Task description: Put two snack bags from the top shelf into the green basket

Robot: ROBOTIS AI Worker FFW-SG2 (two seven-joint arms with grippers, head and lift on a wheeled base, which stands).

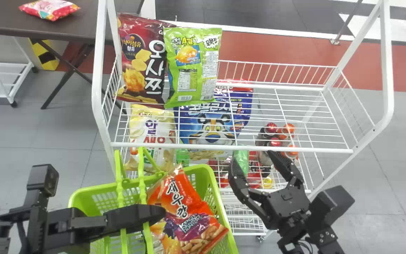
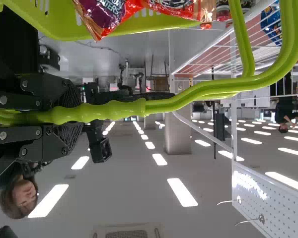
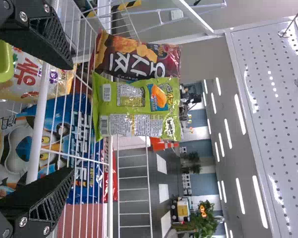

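hanging wide-fingered, lower right: right gripper (image 1: 257,159). left gripper (image 1: 155,213), lower left, clamped on handle (image 2: 119,110) of green basket (image 1: 93,187); orange-and-purple snack bag (image 1: 185,211) inside. maroon snack bag (image 1: 132,67), green snack bag (image 1: 193,72): upper left, top shelf (image 1: 294,149).

Basket (image 1: 79,197) lime green; snack bags green (image 1: 193,67), maroon (image 1: 139,60); rack (image 1: 98,70) white.

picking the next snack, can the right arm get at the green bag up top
Probably yes: the right gripper is open and nothing covers the green bag, though the gripper may have to rise over the front rail.
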